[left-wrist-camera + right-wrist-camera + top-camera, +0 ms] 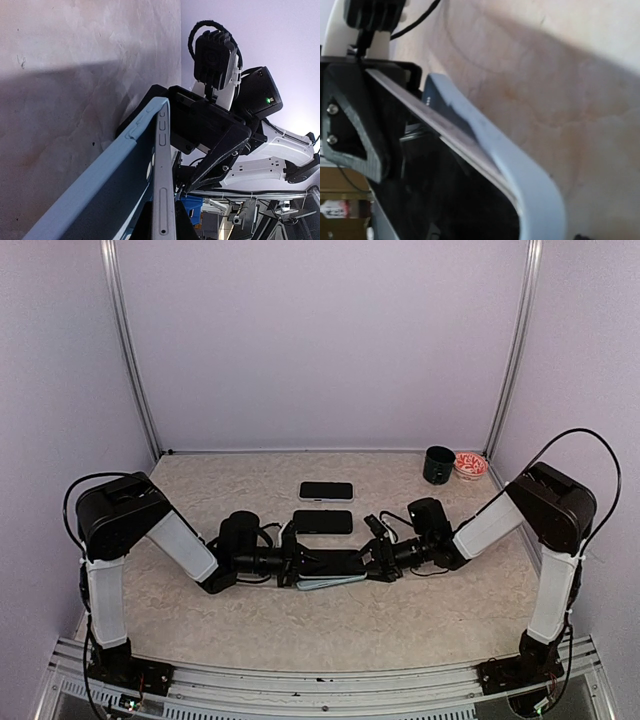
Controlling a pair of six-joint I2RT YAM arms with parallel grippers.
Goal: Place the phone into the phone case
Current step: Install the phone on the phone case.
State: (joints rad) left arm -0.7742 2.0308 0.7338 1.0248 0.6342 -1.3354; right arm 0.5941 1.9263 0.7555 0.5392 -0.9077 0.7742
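Note:
A silver-edged phone [335,562] with a dark screen lies half inside a light-blue phone case [328,583], held just above the table between both arms. My left gripper [292,568] is shut on the phone's left end; in the left wrist view its fingers [186,226] pinch the silver edge [162,170], with the case [100,180] gaping away on the left. My right gripper [378,562] is open at the right end. In the right wrist view the case [520,165] wraps the near corner of the phone [445,137]. My right fingers are hidden there.
Two more dark phones lie flat behind the held one, the nearer [322,521] and the farther [326,490]. A black cup [438,464] and a red-and-white bowl [470,464] stand at the back right corner. Walls enclose the table [200,620] on three sides.

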